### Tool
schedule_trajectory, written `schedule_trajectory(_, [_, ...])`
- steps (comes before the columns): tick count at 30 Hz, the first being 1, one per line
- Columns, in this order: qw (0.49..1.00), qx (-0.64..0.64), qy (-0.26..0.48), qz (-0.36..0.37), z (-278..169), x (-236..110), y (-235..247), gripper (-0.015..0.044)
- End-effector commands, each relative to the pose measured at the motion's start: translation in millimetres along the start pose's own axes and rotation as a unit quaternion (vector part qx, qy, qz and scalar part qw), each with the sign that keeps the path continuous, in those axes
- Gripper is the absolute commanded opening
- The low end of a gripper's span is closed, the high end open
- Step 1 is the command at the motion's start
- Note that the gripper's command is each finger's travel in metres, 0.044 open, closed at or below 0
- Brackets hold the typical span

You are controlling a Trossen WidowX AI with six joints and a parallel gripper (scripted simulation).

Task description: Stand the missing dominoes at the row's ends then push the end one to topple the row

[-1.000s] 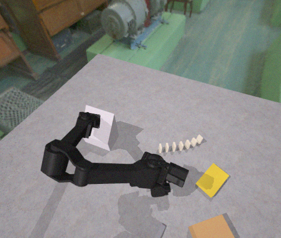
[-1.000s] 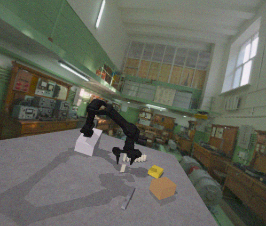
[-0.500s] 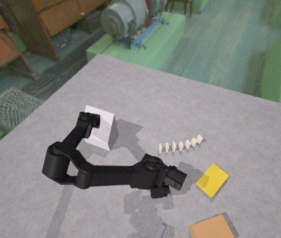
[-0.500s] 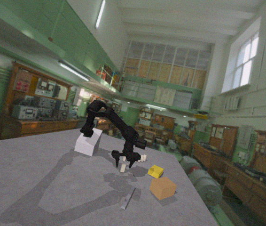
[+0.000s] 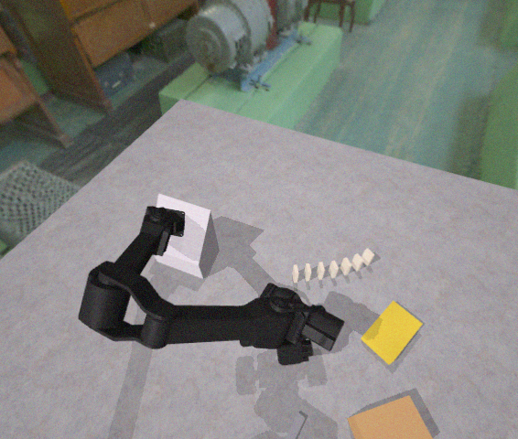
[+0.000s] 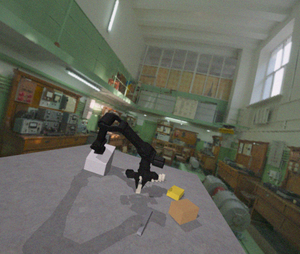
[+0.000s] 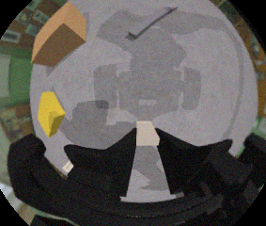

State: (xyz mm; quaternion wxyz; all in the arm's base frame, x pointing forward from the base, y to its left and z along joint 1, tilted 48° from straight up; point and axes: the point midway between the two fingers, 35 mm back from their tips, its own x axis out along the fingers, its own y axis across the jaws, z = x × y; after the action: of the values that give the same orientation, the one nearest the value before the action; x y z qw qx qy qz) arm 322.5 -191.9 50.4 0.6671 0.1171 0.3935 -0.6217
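One loose domino (image 6: 138, 189) stands apart from the row of seven dominoes (image 5: 332, 267), on the arm's side of it, pinched at its top by the gripper (image 6: 140, 182). By my reckoning nothing has been added to the row yet: carrying, placing, releasing and the final push all remain. The yellow block (image 5: 392, 332) sits just beyond.

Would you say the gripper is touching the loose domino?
Touching: the exterior view shows the gripper closed around the loose domino; the wrist view shows it between the fingers.
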Motion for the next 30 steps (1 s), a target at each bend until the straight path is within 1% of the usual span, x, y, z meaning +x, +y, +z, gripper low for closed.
schedule_trajectory(1, [1.0,-0.003,-0.001,-0.002,-1,1,0,0.0107])
schedule_trajectory(5, [1.0,-0.003,-0.001,-0.002,-1,1,0,0.0107])
schedule_trajectory(7, [1.0,-0.003,0.001,-0.001,-1,-9,2,0.0107])
schedule_trajectory(8, [1.0,-0.003,0.002,0.0,0,-21,5,0.0107])
schedule_trajectory(13, [1.0,-0.001,0.005,0.002,0,-108,6,0.0107])
schedule_trajectory(15, [1.0,-0.001,0.003,0.001,-1,-130,2,0.0107])
schedule_trajectory(22, [1.0,-0.011,0.003,0.001,-3,-132,2,0.0107])
schedule_trajectory(24, [0.995,-0.097,0.005,0.004,-20,-133,9,0.0107])
schedule_trajectory(26, [0.973,-0.229,0.007,0.007,-47,-134,18,0.0107])
schedule_trajectory(28, [0.934,-0.356,0.008,0.009,-74,-135,24,0.0107])
schedule_trajectory(30, [0.879,-0.477,0.007,0.009,-101,-135,27,0.0107])
